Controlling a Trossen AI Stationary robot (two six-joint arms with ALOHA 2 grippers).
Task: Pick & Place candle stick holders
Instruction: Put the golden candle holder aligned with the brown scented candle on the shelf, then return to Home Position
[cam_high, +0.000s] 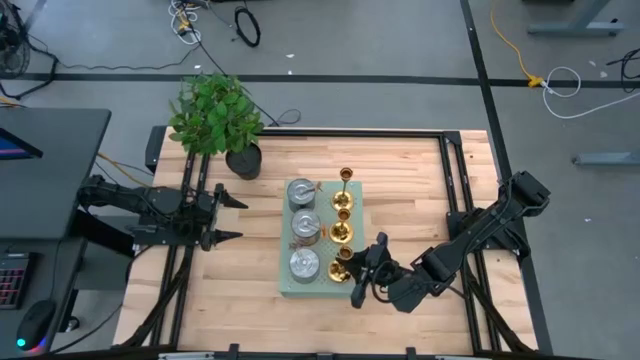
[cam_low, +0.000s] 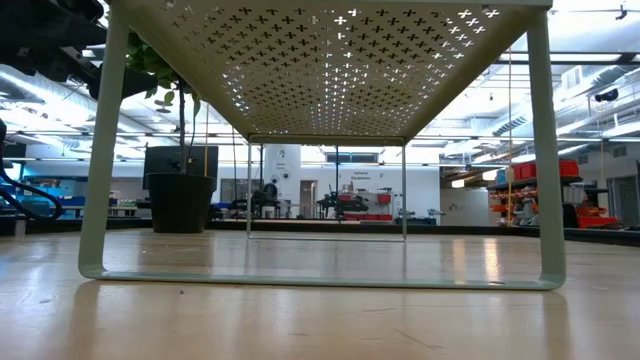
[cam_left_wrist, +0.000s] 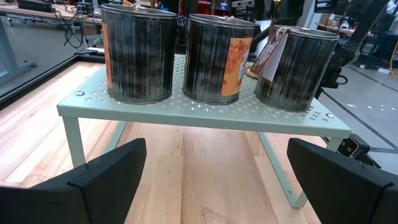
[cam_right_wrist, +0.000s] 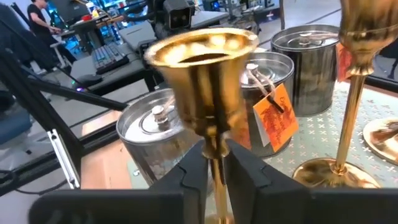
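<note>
Pincer first, going left to right: my left pincer hangs released over the left of the tabletop, fingers spread wide, facing the green rack but well apart from it. Behind that arm, near the tabletop's far left corner, stands a potted plant.

On the rack's left half three tins stand in a row, one behind another, with orange tags on them. From my left wrist I see them side by side on the perforated shelf, which stands on thin legs above the wood.

On the rack's right half stand the candlesticks in their own row: the far one, the middle one and the near one, each just beside a tin.

My right pincer is at the rack's near right corner, clenched on the near candlestick. From my right wrist I see both fingers pressed against its thin stem just under the brass cup, with the stick upright. Another candlestick stands close by on the shelf, its round base flat on the perforated surface.
</note>
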